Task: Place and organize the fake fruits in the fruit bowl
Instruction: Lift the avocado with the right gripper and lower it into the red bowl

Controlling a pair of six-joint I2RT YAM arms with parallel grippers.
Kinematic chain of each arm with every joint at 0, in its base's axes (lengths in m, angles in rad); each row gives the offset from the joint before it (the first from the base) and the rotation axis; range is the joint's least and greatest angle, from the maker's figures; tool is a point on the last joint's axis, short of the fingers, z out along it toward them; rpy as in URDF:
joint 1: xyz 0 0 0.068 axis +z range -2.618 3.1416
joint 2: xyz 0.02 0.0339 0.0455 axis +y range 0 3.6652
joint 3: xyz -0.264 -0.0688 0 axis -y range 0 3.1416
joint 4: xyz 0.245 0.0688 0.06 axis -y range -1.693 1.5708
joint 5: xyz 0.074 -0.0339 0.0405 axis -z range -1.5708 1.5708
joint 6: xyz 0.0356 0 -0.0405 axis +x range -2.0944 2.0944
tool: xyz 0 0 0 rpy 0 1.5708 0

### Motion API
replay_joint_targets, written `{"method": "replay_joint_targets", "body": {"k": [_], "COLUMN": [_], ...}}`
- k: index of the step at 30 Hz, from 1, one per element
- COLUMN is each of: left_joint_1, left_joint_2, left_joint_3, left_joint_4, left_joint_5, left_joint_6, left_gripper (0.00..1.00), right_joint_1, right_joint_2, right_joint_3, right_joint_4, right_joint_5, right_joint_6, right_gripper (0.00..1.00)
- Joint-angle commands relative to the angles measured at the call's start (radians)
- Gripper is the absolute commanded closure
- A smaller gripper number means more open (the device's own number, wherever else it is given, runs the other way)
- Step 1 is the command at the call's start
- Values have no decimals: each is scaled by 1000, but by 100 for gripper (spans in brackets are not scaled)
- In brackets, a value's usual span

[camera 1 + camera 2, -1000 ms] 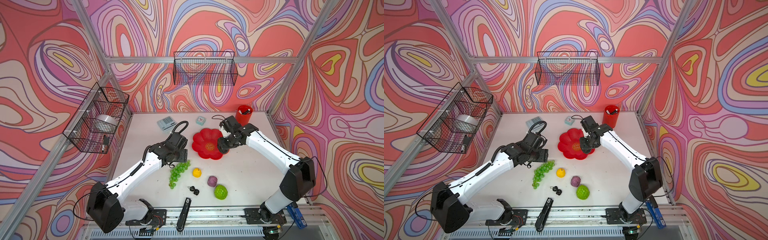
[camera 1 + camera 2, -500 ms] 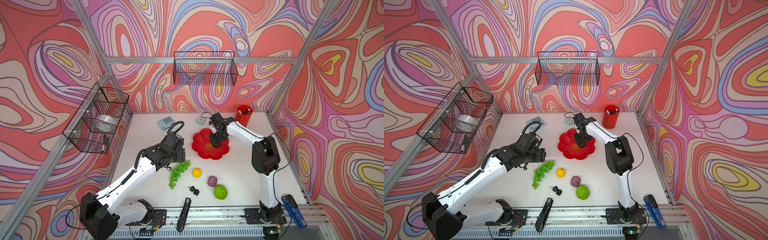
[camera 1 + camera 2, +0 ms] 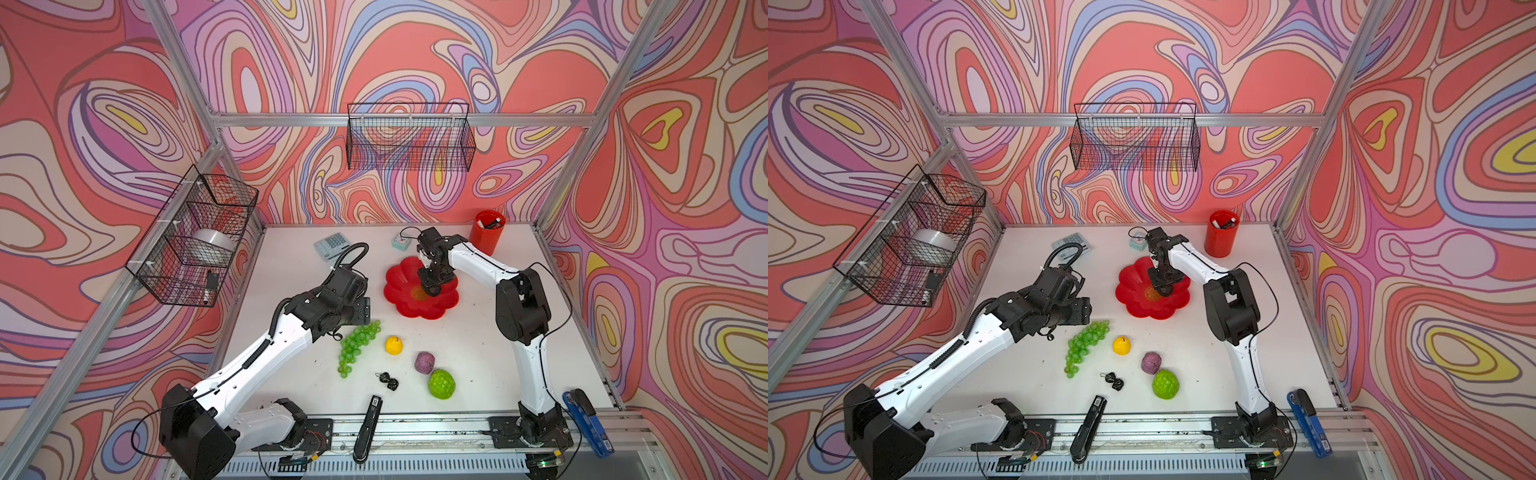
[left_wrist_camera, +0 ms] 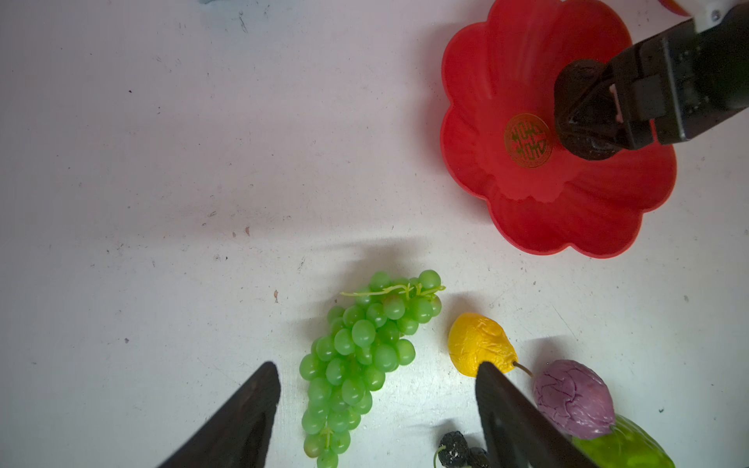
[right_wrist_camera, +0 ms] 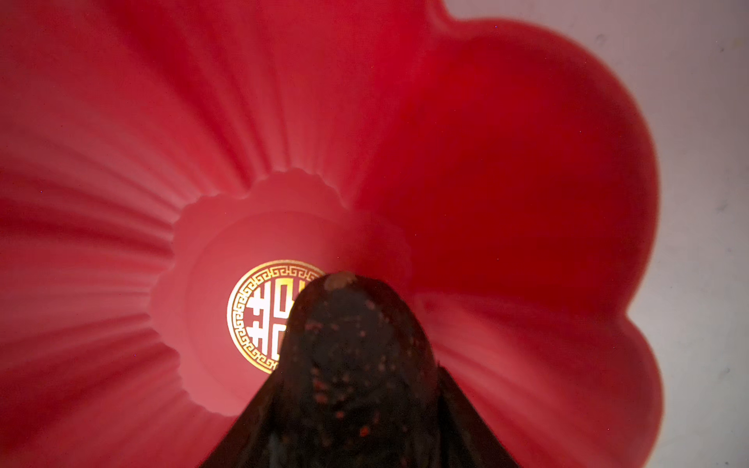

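Step 1 of 5, by my read: your right gripper (image 4: 587,117) clamped on blackish avocado (image 5: 352,344) inside fruit bowl (image 3: 399,291), beside gold emblem (image 5: 263,316); contact with bowl floor unclear. Next: release, lift straight out. Your left gripper (image 4: 377,377) spread wide over grape bunch (image 4: 360,344); 5 fruits on table (image 3: 478,340).

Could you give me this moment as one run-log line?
right gripper: shut on blackish fruit over fruit bowl | left gripper: open above grape bunch
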Motion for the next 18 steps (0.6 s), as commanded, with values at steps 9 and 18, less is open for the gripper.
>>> {"method": "replay_joint_targets", "body": {"k": [9, 18], "left_joint_1": [7, 7], "left_joint_2": [17, 25], "left_joint_3": [34, 55], "left_joint_4": [-39, -57], "left_joint_5": [-4, 39], "left_joint_6": [12, 37], "left_gripper": [20, 16], "right_joint_1": [-5, -4], "right_joint_2": [72, 69], "right_joint_3": [22, 23], "right_joint_4": [5, -3], "right_joint_5": [-3, 9], "right_joint_6": [6, 6], "right_gripper": [55, 34]}}
